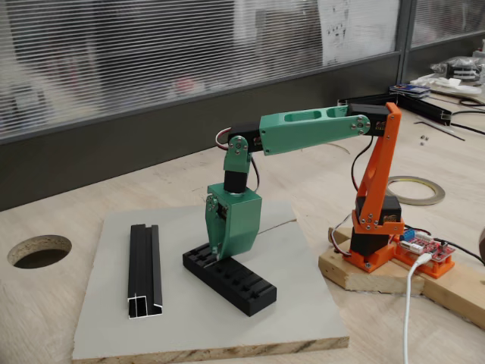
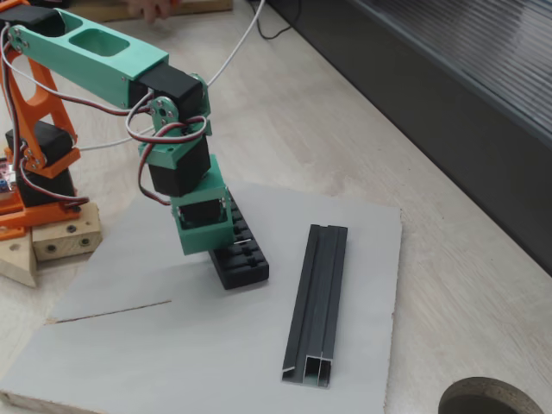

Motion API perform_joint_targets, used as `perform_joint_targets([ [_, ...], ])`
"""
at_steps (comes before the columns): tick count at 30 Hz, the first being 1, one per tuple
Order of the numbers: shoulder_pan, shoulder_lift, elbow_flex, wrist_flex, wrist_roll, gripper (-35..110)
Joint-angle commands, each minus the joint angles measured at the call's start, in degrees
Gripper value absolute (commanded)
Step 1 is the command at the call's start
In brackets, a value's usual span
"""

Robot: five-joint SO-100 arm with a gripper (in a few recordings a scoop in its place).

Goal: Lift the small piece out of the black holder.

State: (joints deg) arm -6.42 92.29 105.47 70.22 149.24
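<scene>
Green jaws low over the black holder (image 1: 229,279)

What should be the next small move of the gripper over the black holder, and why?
Probably a short, slow lift with the fingers kept nearly shut. The gripper stands right over one end of the black holder, pointing down at its slots, beside the black rail. I cannot tell whether it holds a small piece, so easing up without opening seems safest.

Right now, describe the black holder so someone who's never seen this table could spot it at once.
Find the grey board on the wooden table. Two black things lie on it; the black holder is the one directly under the green arm's fingers. Unlike the long narrow rail beside it, it is a short block with slots across its top.
</scene>
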Motion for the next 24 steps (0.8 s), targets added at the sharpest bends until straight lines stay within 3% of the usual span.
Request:
perform_joint_targets([
  [1,-0.7,6.8,-0.5,0.0,0.6,8],
  [19,0.2,39.7,-0.4,-0.7,0.9,8],
  [24,0.3,41.8,0.4,0.1,0.8,8],
])
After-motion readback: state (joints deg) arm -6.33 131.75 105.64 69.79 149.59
